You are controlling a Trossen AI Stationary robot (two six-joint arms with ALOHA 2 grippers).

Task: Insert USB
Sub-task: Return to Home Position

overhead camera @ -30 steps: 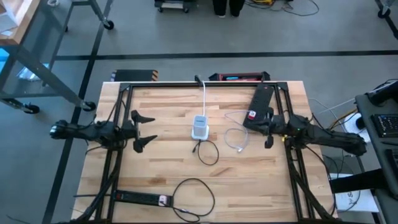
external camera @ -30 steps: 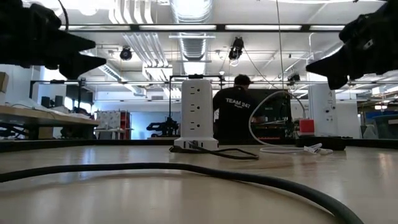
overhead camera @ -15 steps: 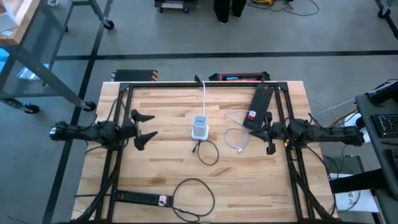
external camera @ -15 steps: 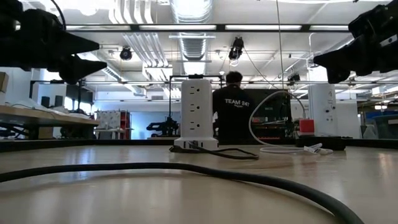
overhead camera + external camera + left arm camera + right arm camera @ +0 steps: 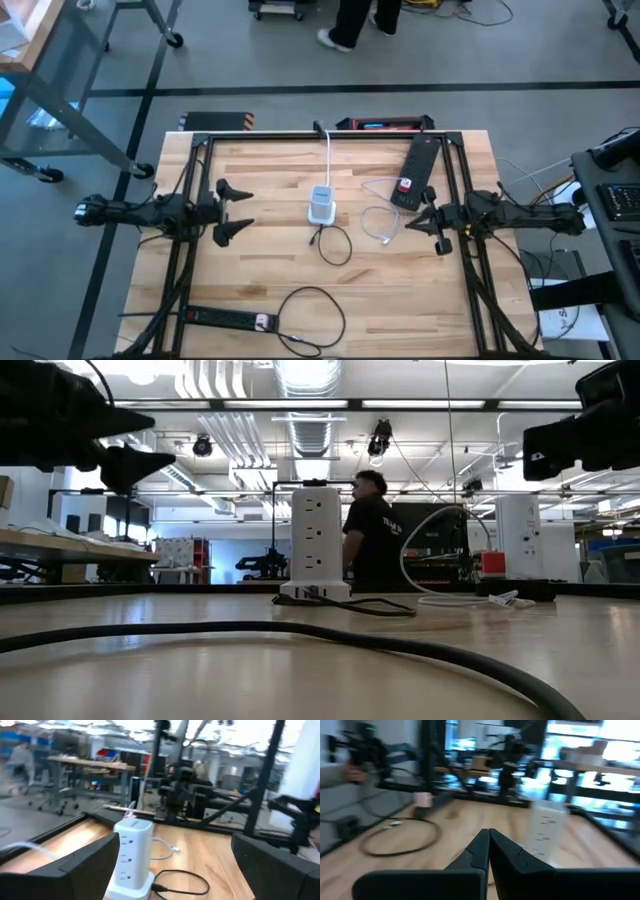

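A white power tower (image 5: 321, 206) stands upright on its base at the table's middle, and shows in the low view (image 5: 315, 540) and both wrist views (image 5: 131, 852) (image 5: 547, 832). A thin white USB cable (image 5: 383, 225) lies coiled on the wood to the tower's right (image 5: 470, 598) (image 5: 400, 837). My left gripper (image 5: 238, 209) hovers open to the left of the tower, pointing at it (image 5: 175, 870). My right gripper (image 5: 418, 222) hovers shut just right of the white cable (image 5: 487, 837).
A black cable (image 5: 335, 245) loops from the tower's base toward the near edge. A black power strip (image 5: 417, 172) lies at the far right, and another (image 5: 225, 318) at the near left with a thick black cord (image 5: 300, 635). A person (image 5: 370, 530) stands behind the table.
My right gripper has swung slightly toward the table's near edge and rolled about its wrist, and its view is blurred. My left gripper has stayed nearly still. The person behind the table has turned sideways.
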